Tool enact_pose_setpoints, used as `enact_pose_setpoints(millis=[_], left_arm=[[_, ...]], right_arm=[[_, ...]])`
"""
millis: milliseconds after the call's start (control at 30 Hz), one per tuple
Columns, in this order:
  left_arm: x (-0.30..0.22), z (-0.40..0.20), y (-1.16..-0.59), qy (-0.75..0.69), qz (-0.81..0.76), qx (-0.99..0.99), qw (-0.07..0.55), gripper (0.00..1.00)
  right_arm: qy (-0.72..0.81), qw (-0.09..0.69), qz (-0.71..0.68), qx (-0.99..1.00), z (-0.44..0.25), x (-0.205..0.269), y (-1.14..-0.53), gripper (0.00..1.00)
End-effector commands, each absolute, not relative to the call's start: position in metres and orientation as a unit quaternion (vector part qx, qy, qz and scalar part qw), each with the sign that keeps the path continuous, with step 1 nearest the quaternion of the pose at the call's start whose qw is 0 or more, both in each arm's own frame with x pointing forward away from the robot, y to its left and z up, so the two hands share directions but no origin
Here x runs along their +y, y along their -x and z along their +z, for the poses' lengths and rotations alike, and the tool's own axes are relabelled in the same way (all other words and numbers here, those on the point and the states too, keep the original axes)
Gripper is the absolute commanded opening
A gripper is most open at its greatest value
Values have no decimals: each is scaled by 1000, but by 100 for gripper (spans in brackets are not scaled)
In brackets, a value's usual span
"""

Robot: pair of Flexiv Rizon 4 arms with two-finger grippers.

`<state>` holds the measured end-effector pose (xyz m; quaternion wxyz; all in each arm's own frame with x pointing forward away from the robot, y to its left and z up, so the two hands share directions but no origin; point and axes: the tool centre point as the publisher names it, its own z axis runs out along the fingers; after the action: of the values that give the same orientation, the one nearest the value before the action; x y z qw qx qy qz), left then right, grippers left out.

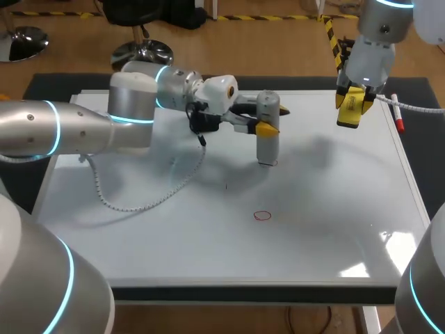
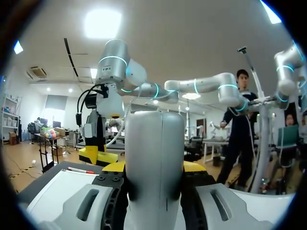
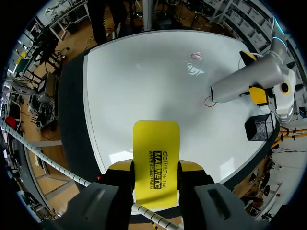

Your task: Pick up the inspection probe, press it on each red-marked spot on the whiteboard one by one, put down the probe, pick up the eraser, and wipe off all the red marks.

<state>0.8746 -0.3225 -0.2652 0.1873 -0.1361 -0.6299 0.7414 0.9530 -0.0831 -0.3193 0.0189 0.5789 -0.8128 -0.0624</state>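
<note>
One probe point(image 1: 268, 136) stands inside whiteboard point(image 1: 334, 229) edges, eraser point(image 3: 156, 163) near far-right corner

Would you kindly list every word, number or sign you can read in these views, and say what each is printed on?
"MAGNETIC": black print on the yellow eraser in the right claw.
"WHITE BOARD ERASER": smaller print beside it, same eraser.
A short line with a number, same eraser: the number reads "No.7840".
Nothing else is legible; the whiteboard bears only red marks.
</note>
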Motion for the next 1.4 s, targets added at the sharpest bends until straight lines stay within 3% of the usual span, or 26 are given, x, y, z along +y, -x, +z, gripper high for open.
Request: enact_pose_setpoints(millis=[33,1400], left_arm=[[-328,-268,-877,140,740,-629,193,0],[-333,-288,-872,134,735,-630,209,0]], right_arm=[[-580,19,-61,-812,-318,-84,-953,0],[-580,19,-61,-812,-318,-84,-953,0]])
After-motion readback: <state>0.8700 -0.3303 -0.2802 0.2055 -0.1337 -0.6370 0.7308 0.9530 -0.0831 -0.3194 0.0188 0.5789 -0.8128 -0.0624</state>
